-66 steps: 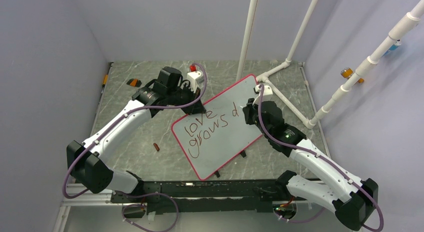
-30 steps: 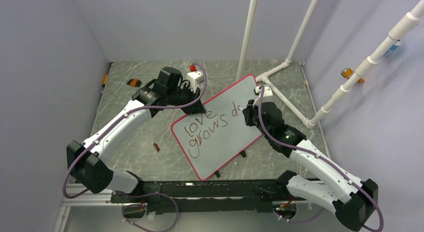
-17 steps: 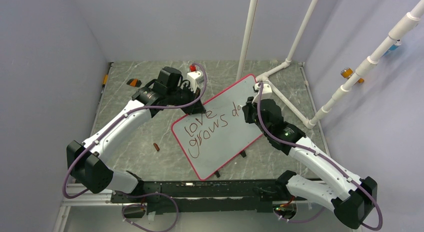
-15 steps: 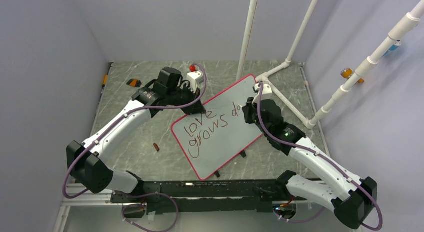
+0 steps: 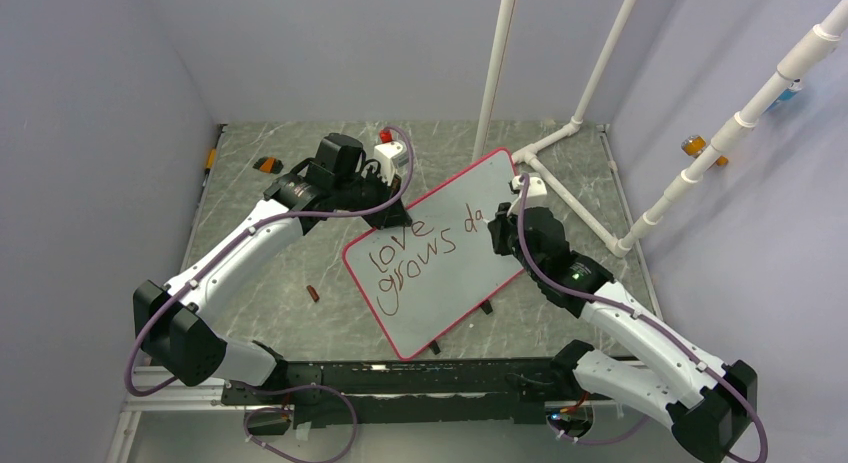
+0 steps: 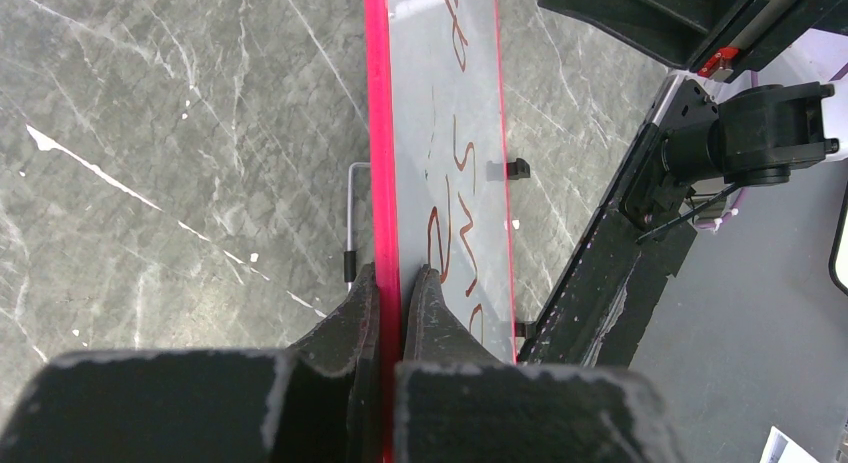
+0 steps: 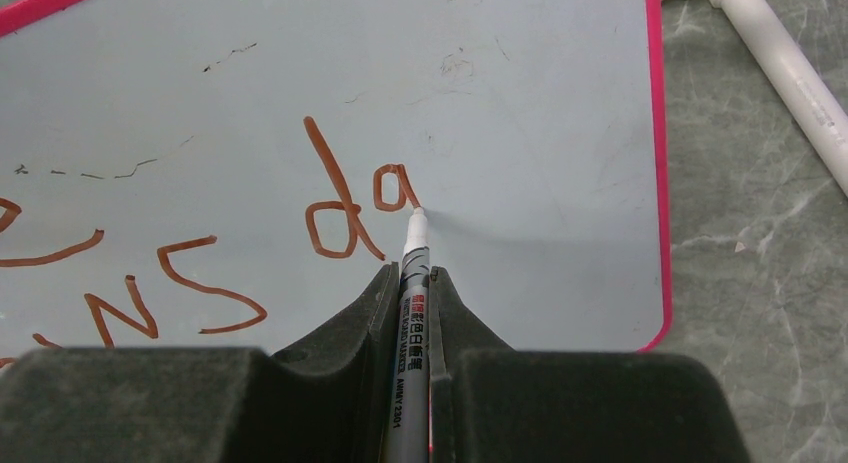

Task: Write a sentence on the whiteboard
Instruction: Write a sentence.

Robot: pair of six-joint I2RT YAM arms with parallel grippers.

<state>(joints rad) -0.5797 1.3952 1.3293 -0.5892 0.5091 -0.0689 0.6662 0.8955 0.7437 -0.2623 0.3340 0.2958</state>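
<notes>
Two firm grasps: left fingers (image 6: 357, 315) clench the whiteboard's (image 5: 452, 283) pink frame; right fingers (image 7: 372, 313) hold a marker (image 7: 413, 293), its tip touching the sentence (image 5: 416, 252) "love grows da" on the board, which stands propped up on the tabletop (image 5: 280, 305).

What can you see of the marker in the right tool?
The marker is a slim pen with a light grey barrel that carries small black print and a red label patch, ending in a white tapered nib. The right tool is shut on the barrel, so the pen points straight out between the fingers. Its tip meets the whiteboard at the foot of the "a", the last red-brown letter of the sentence. No cap is on it.
</notes>
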